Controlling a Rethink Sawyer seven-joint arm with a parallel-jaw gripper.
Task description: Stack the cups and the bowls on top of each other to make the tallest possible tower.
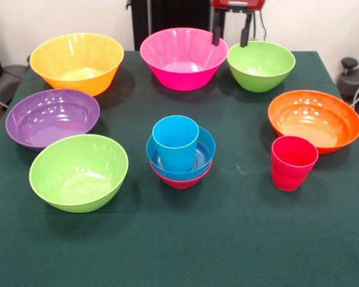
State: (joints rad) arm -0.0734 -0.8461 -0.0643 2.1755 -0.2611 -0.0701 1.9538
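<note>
The tower stands at the table's middle: a light blue cup [175, 142] sits upright in a small blue bowl [203, 154], which rests in a small red bowl [180, 181]. A red-pink cup [293, 162] stands alone to the right. Around them stand a yellow-orange bowl [77, 61], a pink bowl [183, 57], a purple bowl [52, 117], an orange bowl [314, 119] and two lime green bowls [261, 64] [78, 171]. My gripper [231, 43] hangs at the top edge, open and empty, between the pink bowl and the far lime green bowl.
A dark green cloth [185, 239] covers the table. A black pedestal [170, 15] stands behind the far edge.
</note>
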